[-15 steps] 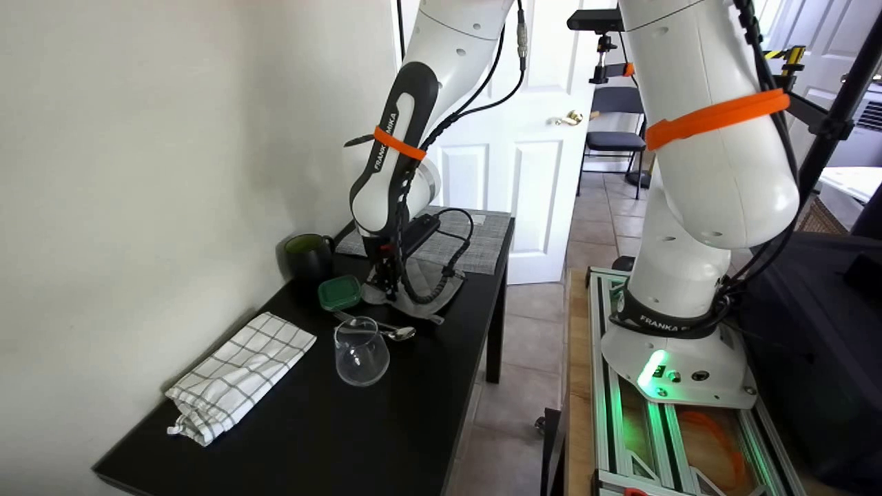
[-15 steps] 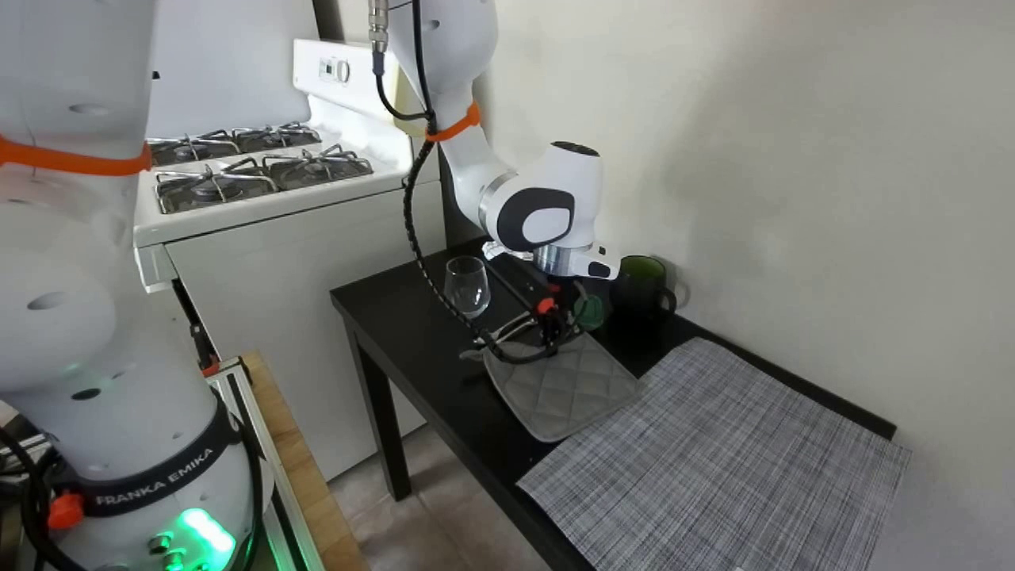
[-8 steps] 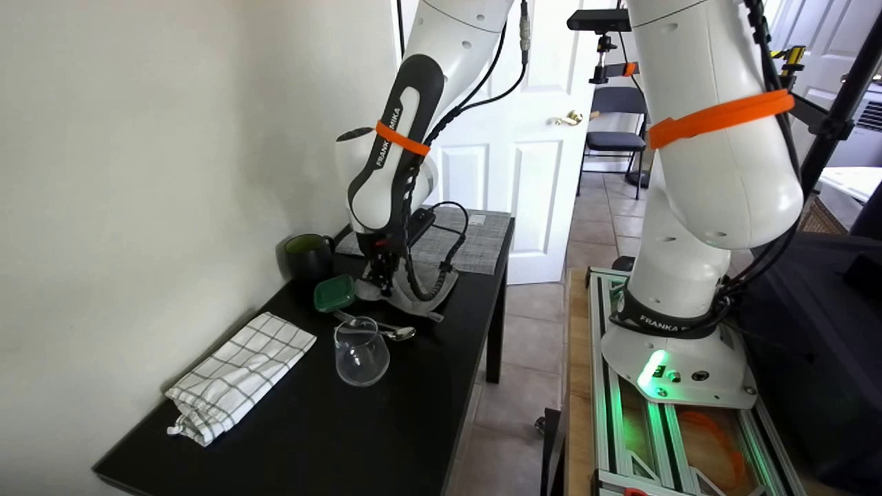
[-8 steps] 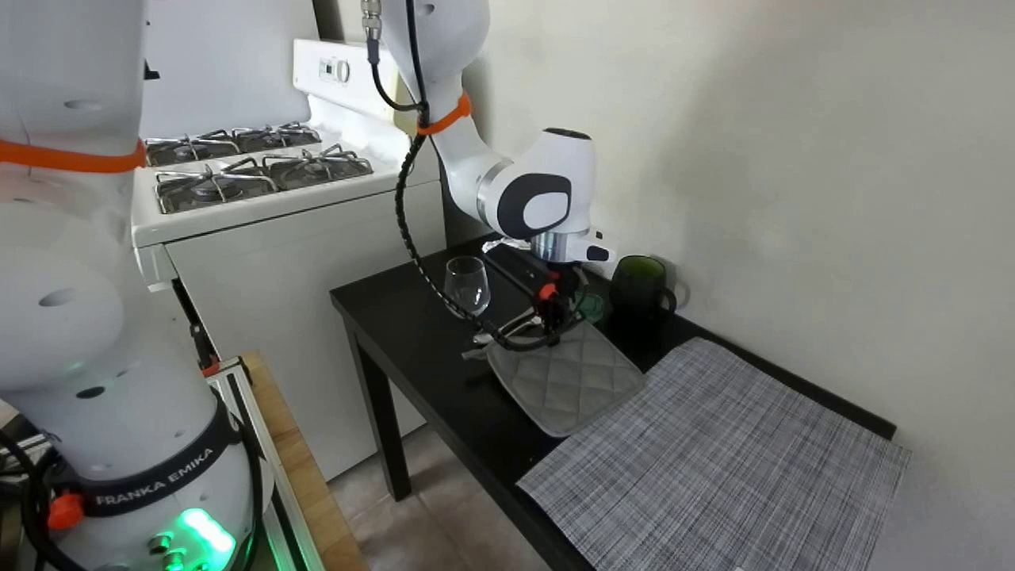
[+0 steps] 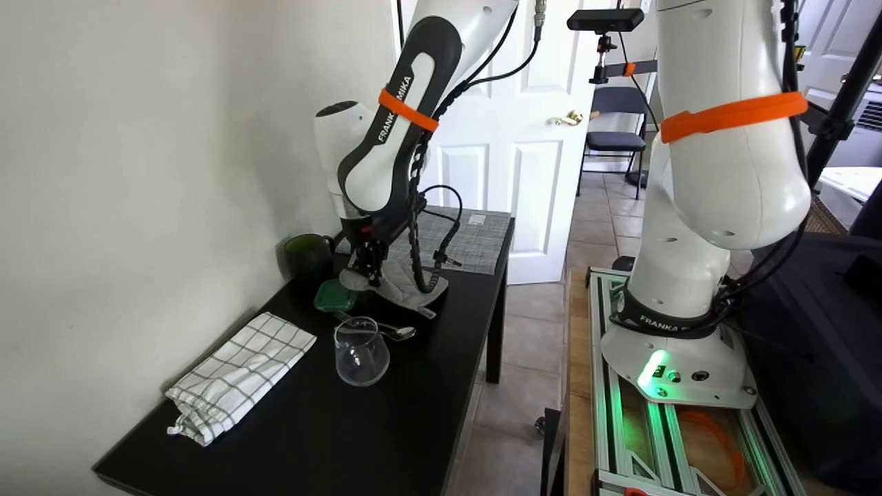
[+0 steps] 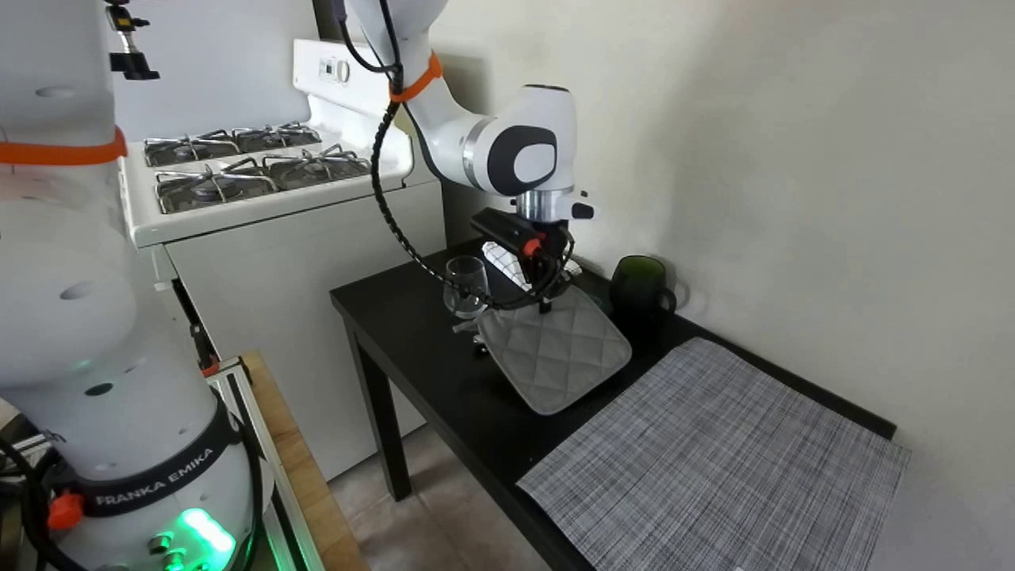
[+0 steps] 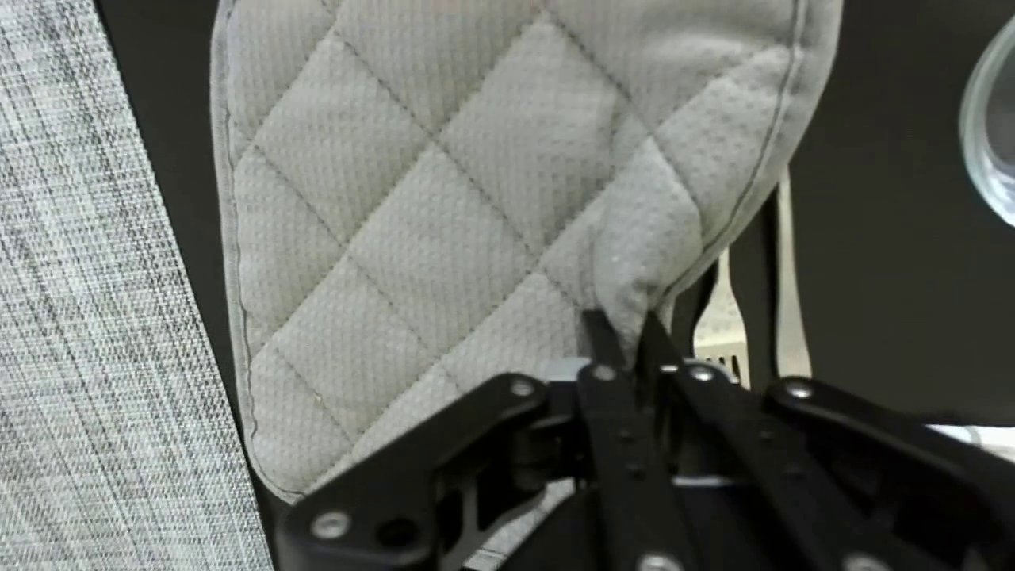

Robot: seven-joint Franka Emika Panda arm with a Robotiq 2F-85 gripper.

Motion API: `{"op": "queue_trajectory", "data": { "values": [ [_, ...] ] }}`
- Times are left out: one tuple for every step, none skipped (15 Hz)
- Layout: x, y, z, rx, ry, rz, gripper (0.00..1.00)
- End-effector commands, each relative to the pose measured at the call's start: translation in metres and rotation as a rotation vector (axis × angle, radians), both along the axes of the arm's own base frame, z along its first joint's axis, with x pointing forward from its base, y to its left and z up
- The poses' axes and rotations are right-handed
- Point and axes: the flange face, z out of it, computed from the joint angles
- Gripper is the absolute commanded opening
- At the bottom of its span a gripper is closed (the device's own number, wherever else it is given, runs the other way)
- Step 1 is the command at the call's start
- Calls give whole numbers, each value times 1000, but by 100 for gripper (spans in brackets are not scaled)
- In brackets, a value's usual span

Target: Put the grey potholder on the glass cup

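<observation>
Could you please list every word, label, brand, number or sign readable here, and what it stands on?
"FRANKA EMIKA": on the robot's black base band.
"FRANK… MIKA": on the black arm panel, middle letters hidden by an orange strap.
Any print on the white tag on the grey mat or on the stove panel is too small to read.
No lettering shows on the grey potholder or the glass cup.

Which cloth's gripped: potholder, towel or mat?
The quilted potholder, a fold of it pinched in the gripper; the checked towel and woven mat lie on the table.
</observation>
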Motion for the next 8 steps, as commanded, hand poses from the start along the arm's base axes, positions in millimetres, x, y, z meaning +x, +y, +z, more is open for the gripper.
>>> {"op": "queue_trajectory", "data": {
  "values": [
    [-13, 15, 22, -36, 13, 6, 2],
    [-13, 18, 27, -43, 15, 7, 2],
    [-14, 21, 31, -50, 19, 5, 2],
    [-15, 24, 34, -54, 26, 1, 2],
    [-16, 27, 38, -58, 32, -1, 2],
    [-16, 31, 41, -58, 42, 3, 2],
    [-18, 35, 44, -49, 65, 17, 2],
    [-19, 36, 48, -63, 68, 15, 2]
  ]
}}
